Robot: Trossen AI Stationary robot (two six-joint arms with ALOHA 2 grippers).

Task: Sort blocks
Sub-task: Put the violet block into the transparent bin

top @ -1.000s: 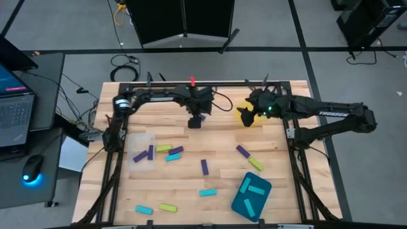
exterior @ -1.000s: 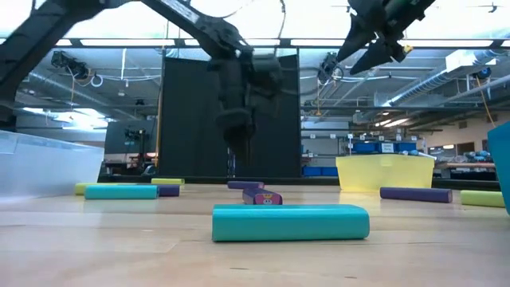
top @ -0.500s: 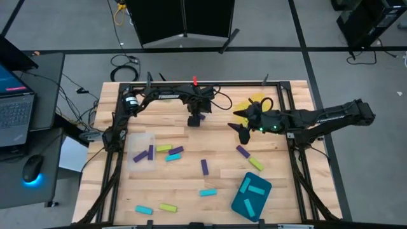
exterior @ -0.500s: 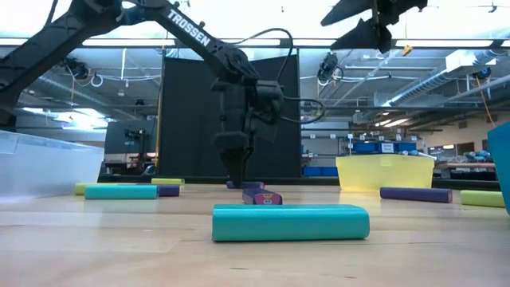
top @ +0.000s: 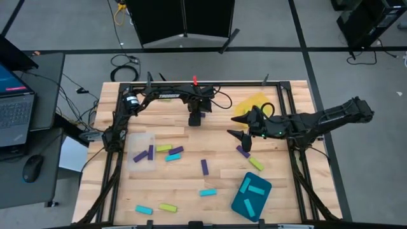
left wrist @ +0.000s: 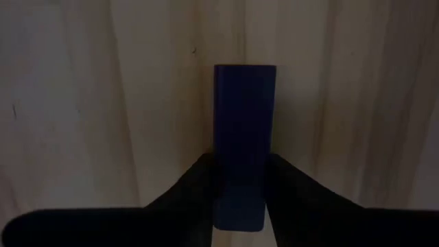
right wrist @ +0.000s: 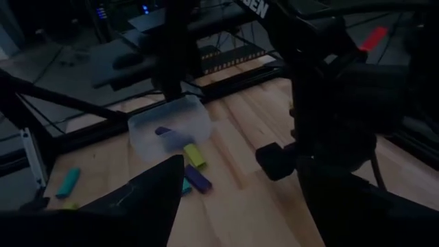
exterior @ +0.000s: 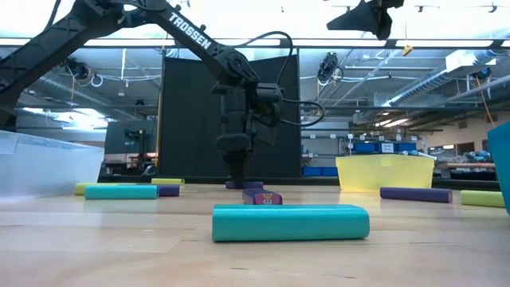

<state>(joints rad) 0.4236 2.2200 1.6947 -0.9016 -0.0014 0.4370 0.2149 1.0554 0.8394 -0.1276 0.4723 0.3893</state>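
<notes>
At the table's far edge, left gripper (top: 196,121) pointing straight down, fingers (left wrist: 199,180) closed from both sides on a dark purple block (left wrist: 243,137) that lies flat on the wood; same gripper in the low view (exterior: 237,163) reaching down to the tabletop just behind a small purple block (exterior: 263,196). Right gripper (top: 240,137) held above the table right of centre, fingers spread wide and holding nothing, beside the yellow tray (top: 252,104) and over a purple block (top: 243,151) that lies touching a yellow-green block (top: 255,163). Clear tray (top: 141,151) at the left, holding one purple block (top: 139,156); a second purple block (top: 151,152) at its right rim, whether inside cannot be told. Just right of that tray: yellow-green block (top: 164,147), purple block (top: 176,151), cyan block (top: 171,157). Centre of the table: upright-lying purple block (top: 205,166); nearer the front, cyan block (top: 207,192), which fills the low view's foreground (exterior: 290,222). Front left: cyan block (top: 144,209) and yellow-green block (top: 168,207), side by side. Teal tray (top: 238,202) at the front right, holding three cyan blocks (top: 255,189), (top: 248,207). Laptop (top: 15,109) and mouse (top: 30,168) on the side desk, off the left of the table
</notes>
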